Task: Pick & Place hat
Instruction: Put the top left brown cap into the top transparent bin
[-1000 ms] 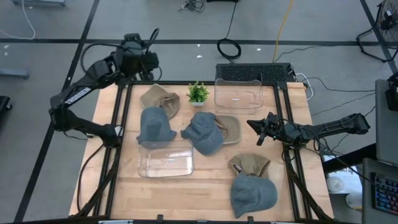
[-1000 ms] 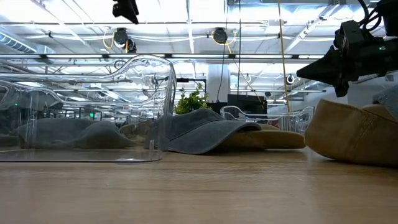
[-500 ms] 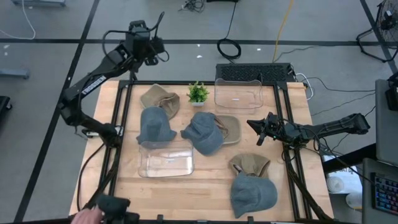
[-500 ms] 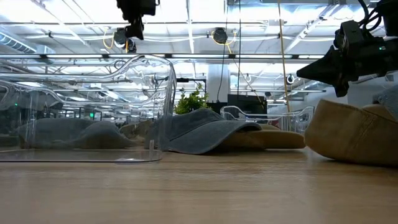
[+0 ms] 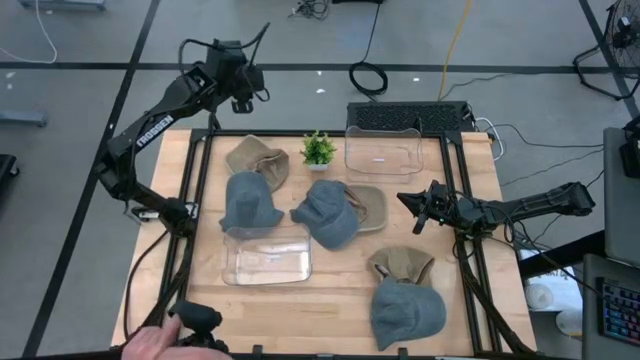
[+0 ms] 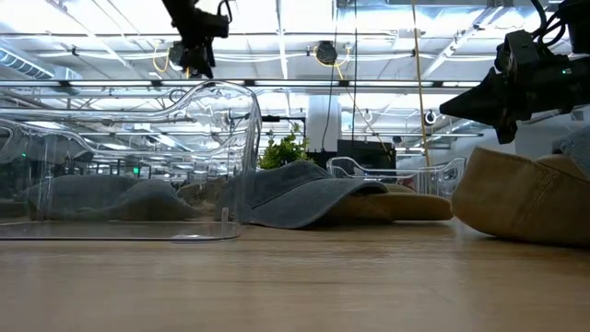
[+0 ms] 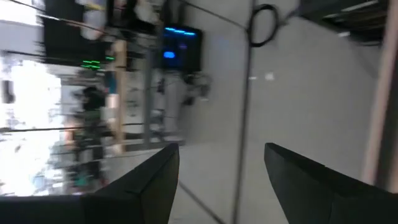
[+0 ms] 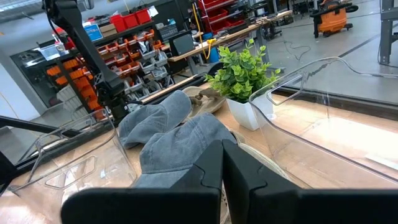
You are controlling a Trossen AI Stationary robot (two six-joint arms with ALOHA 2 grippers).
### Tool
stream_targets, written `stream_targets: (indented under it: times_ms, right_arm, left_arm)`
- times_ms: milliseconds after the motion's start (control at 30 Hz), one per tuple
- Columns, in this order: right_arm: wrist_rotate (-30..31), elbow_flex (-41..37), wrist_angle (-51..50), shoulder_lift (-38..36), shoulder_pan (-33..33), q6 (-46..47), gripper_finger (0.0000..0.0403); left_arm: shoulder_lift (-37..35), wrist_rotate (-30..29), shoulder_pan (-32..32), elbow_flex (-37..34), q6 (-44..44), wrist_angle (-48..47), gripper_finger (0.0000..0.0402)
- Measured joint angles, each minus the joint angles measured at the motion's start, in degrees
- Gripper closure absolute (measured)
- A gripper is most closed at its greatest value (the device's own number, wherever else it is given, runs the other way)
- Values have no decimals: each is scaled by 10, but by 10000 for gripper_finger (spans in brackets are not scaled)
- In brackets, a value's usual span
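Several hats lie on the table: a tan hat point(image 5: 257, 157), a blue hat point(image 5: 247, 200), a blue cap point(image 5: 327, 213) resting partly on a tan cap point(image 5: 372, 207), another tan hat point(image 5: 402, 263) and a blue hat point(image 5: 405, 310) near the near edge. My left gripper point(image 5: 243, 88) hangs high beyond the table's far left corner, open point(image 7: 221, 155), facing the room floor. My right gripper point(image 5: 408, 203) hovers shut point(image 8: 222, 163) above the table's right half, pointing left at the blue cap point(image 8: 180, 146) and touching nothing.
A clear bin point(image 5: 267, 255) stands near the blue hat, and a second clear bin point(image 5: 383, 150) stands at the far edge beside a small potted plant point(image 5: 319, 150). A person's hand point(image 5: 150, 345) with a dark object shows at the near left corner.
My left arm has come down a little and shifted sideways beyond the table's far edge, and its gripper has turned. A person's hand with a dark object has come into view at the near left corner. The hats have not moved.
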Motion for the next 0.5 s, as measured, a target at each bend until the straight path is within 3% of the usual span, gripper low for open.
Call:
stream_targets:
  times_ms: [233,500]
  right_arm:
    - [0,0,0,0,0,0,403]
    - [0,0,0,0,0,0,403]
  left_arm:
    - [27,25,9,0,-27,-71,163]
    - [41,110,7,0,-99,-148,188]
